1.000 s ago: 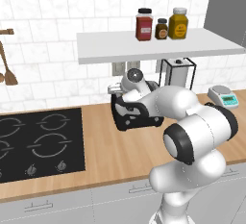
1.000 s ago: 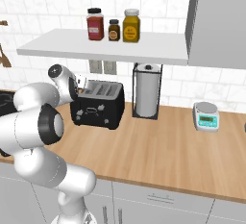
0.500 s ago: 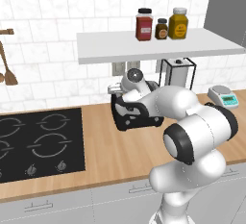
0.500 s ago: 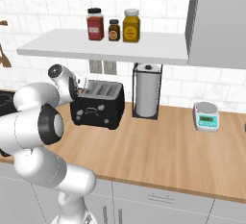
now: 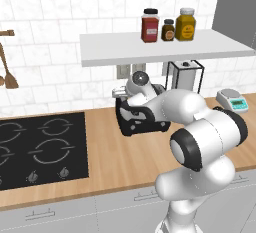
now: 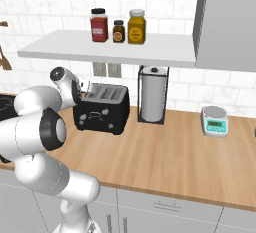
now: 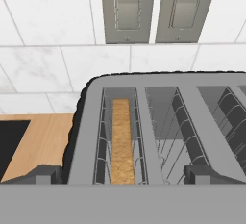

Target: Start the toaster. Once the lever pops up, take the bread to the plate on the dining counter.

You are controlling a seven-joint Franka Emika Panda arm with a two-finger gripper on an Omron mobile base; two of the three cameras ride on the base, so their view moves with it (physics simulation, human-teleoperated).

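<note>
The black toaster [image 5: 131, 126] [image 6: 100, 113] stands on the wall counter under the shelf. Seen from above in the hand view, its grey top [image 7: 82, 136] has several long slots. The bread [image 7: 121, 141] stands on edge deep in the left slot, its tan crust edge showing. My gripper [image 7: 123, 176] hovers just above the toaster, open, with one dark fingertip [image 7: 41, 175] at each side of the top and nothing between them. My hand [image 6: 84, 84] sits at the toaster's left end. The plate and the dining counter are out of view.
A wire-framed paper towel holder [image 6: 152, 96] stands right of the toaster, and a small kitchen scale [image 6: 215, 121] farther right. The black hob [image 5: 40, 147] lies to the left. A white shelf [image 6: 110, 51] with three jars hangs low overhead. Two wall outlets [image 7: 127, 6] sit behind the toaster.
</note>
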